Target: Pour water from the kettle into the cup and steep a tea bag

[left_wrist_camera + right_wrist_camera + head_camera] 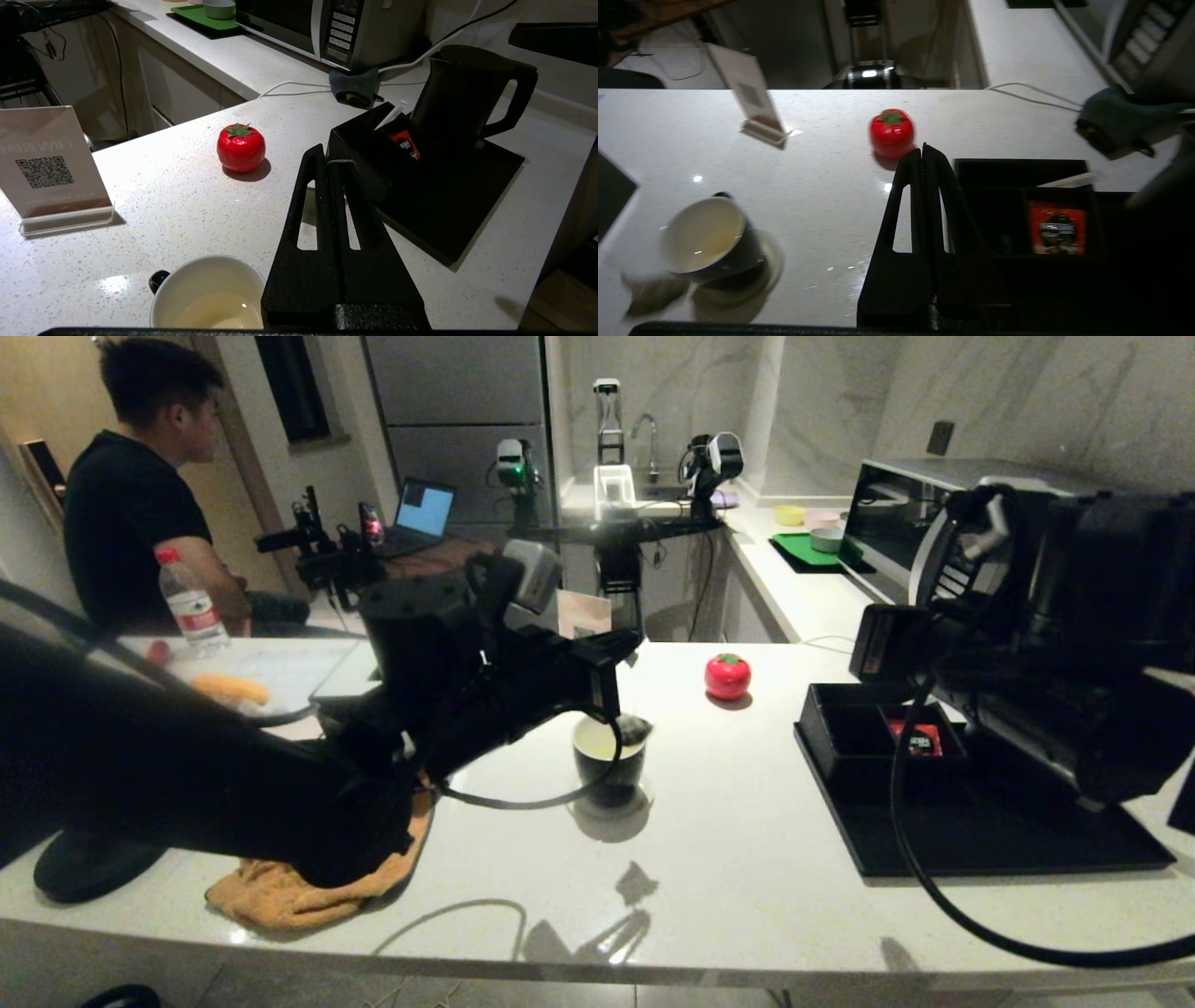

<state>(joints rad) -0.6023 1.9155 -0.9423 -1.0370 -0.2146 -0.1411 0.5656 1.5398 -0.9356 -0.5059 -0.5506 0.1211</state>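
Note:
The cup (609,758), black outside and white inside, stands mid-counter with pale liquid in it (210,298). My left gripper (616,707) hovers beside its right rim, shut. The small grey tea bag (635,728) hangs from its tips. In the left wrist view only a thin grey strip (341,162) shows at the closed fingertips, which reach past the cup. In the right wrist view a blurred grey pouch (654,291) shows beside the cup (707,238). The black kettle (462,88) stands on the black tray; my right arm (1055,644) hides it from the head view. My right gripper (923,149) is shut and empty above the tray.
A red tomato-shaped object (727,675) sits behind the cup. The black tray (980,840) carries a black box with a red sachet (920,739). A QR sign (44,163), an orange cloth (280,896), a microwave (327,28) and a seated person (140,495) surround the area.

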